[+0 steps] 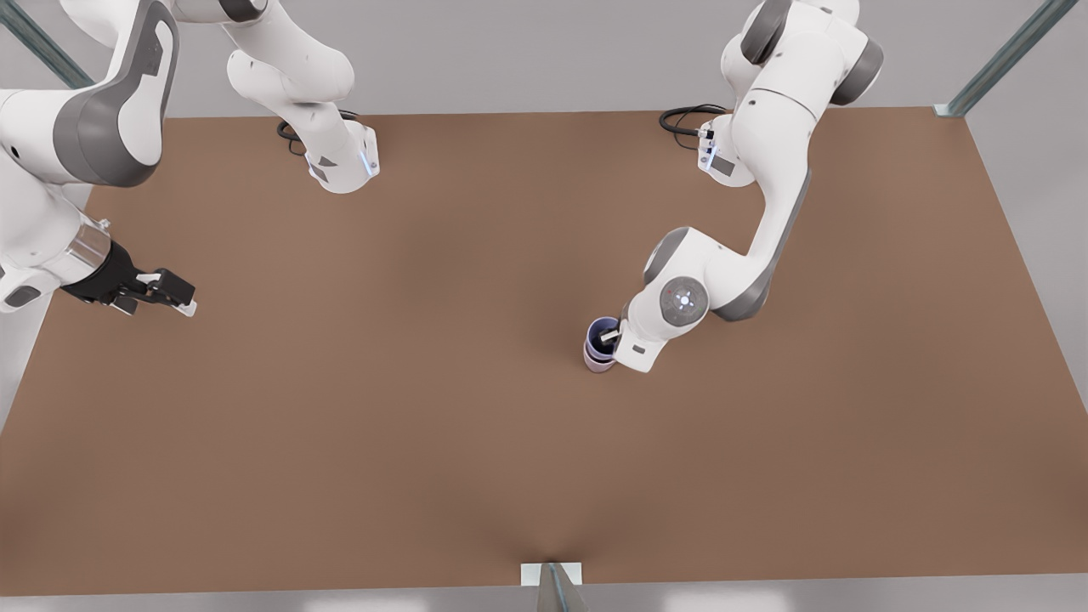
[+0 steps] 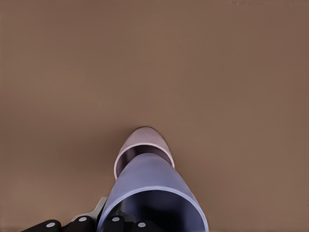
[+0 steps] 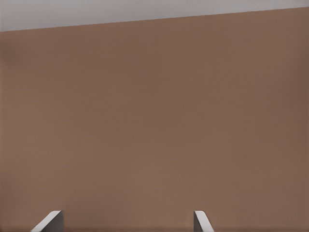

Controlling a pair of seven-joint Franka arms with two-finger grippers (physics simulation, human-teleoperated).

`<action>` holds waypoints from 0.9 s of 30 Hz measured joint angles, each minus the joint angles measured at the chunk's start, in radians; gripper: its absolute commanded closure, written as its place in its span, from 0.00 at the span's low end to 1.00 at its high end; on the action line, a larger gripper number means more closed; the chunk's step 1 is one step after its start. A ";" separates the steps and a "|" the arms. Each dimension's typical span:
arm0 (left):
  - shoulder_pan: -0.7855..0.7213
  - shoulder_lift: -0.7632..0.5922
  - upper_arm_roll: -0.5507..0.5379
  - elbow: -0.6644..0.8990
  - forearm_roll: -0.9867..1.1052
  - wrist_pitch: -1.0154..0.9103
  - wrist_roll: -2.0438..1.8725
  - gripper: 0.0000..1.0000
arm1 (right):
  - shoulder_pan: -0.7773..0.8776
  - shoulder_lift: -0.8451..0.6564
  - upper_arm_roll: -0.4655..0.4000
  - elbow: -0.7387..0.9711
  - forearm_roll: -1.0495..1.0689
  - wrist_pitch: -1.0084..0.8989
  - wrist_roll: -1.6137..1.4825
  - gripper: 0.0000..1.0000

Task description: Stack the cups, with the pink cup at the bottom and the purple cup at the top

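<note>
The purple cup (image 1: 602, 327) sits nested in the pink cup (image 1: 597, 362), which stands on the table right of centre in the front view. My left gripper (image 1: 613, 338) is at the purple cup's rim, one finger inside and one outside, shut on its wall. In the left wrist view the purple cup (image 2: 154, 193) rises out of the pink cup (image 2: 142, 145), with my left gripper (image 2: 112, 217) at its near rim. My right gripper (image 1: 189, 302) waits open at the front view's left edge, holding nothing; its fingertips (image 3: 50, 220) stand wide apart.
The brown table (image 1: 408, 382) spreads wide around the cups. The two arm bases (image 1: 344, 166) stand at the back edge, and a metal post (image 1: 552, 586) stands at the front edge.
</note>
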 measured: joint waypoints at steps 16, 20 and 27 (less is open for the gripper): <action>0.000 0.033 0.000 0.000 0.005 0.005 -0.030 0.70 | 0.000 0.003 0.000 0.007 0.000 -0.023 -0.003 0.00; 0.000 0.033 0.000 0.000 0.005 0.005 -0.033 0.70 | 0.000 0.001 -0.001 0.008 0.000 -0.025 -0.003 0.00; 0.000 0.032 0.000 0.001 0.006 0.007 -0.035 0.00 | -0.005 0.002 -0.002 0.008 0.000 -0.026 -0.005 0.00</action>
